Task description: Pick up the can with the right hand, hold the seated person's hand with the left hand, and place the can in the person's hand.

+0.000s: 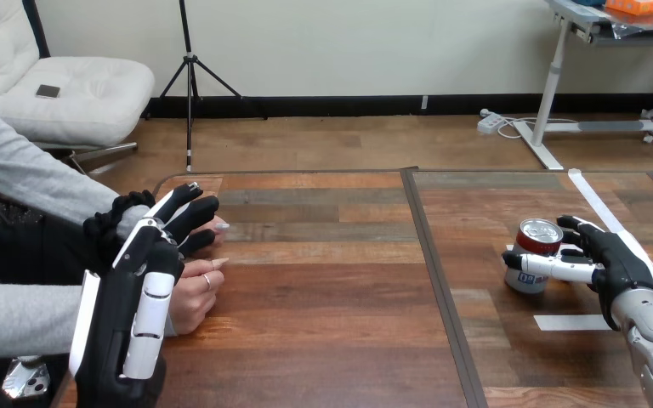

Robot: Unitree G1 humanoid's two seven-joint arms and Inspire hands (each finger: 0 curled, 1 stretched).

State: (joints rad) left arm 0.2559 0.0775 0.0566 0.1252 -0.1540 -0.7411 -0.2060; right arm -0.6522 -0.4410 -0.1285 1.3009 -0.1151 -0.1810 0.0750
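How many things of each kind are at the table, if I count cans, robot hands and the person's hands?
can: 1
robot hands: 2 (left robot hand, right robot hand)
person's hands: 2 (person's farther hand, person's nearer hand)
Total: 5

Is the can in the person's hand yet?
No, the can stands on the table at right, by the open right hand, far from the person's hands.

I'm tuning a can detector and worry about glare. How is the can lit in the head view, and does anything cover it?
Head view: the can has a metal lid that shines pale, yet its rim is readable; the right robot hand is open at it, thumb across the label; the table around it is evenly lit, without hot spots.
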